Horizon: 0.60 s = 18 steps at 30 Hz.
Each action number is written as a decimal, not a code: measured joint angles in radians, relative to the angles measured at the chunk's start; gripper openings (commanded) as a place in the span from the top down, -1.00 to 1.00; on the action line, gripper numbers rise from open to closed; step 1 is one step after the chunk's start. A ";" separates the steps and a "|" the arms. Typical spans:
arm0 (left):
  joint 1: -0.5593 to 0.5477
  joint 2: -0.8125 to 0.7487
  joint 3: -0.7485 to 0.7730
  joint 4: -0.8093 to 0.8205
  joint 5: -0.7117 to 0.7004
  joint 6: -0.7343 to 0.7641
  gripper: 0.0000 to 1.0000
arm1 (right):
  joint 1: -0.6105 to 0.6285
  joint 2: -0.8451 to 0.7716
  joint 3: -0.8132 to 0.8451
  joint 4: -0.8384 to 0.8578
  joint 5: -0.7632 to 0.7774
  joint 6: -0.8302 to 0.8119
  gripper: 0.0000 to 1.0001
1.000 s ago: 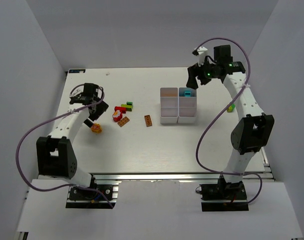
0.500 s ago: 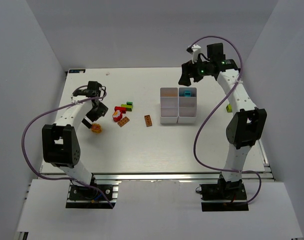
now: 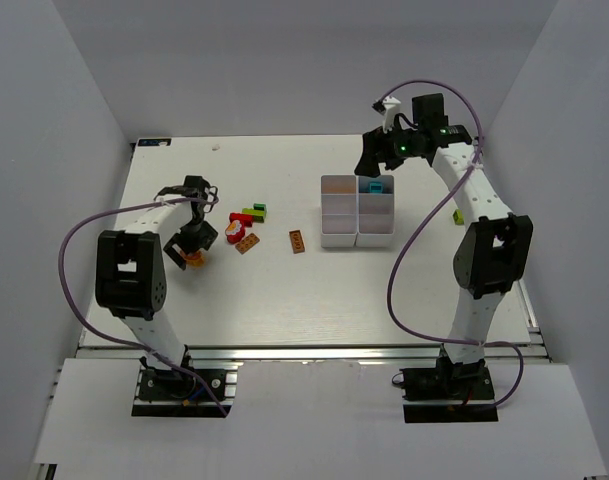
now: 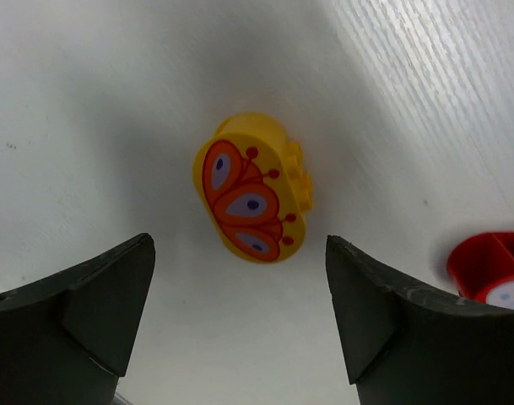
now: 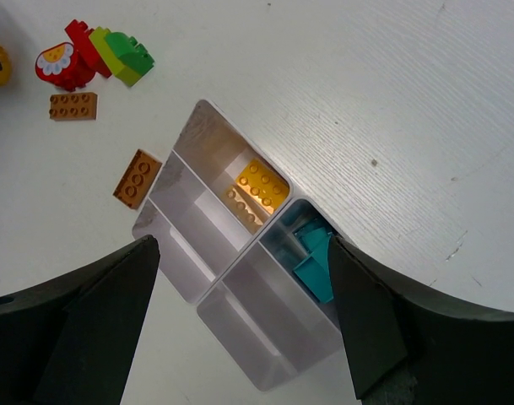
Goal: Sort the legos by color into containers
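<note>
The white six-compartment tray (image 3: 357, 240) stands right of centre. A teal lego (image 3: 376, 185) lies in its far right compartment. My right gripper (image 3: 372, 157) hovers open and empty above the tray's far end. In the right wrist view the tray (image 5: 269, 240) holds an orange brick (image 5: 261, 190) and the teal lego (image 5: 316, 257). My left gripper (image 3: 191, 244) is open, just above a yellow butterfly-printed piece (image 3: 192, 258). In the left wrist view that piece (image 4: 252, 190) lies on the table ahead of the open gripper (image 4: 240, 312), untouched.
Loose legos lie left of the tray: a red piece (image 3: 234, 232), a green piece (image 3: 256, 211) and two brown bricks (image 3: 247, 243) (image 3: 297, 241). A yellow-green piece (image 3: 463, 215) lies by the right arm. Grey walls enclose the table.
My left gripper has swung nearer and lowered over the yellow butterfly piece. My right gripper has shifted left over the tray's far end. The legos have not moved.
</note>
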 measured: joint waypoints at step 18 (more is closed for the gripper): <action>0.040 0.055 0.000 0.090 -0.037 0.050 -0.20 | 0.000 -0.044 -0.021 0.003 0.001 -0.001 -0.71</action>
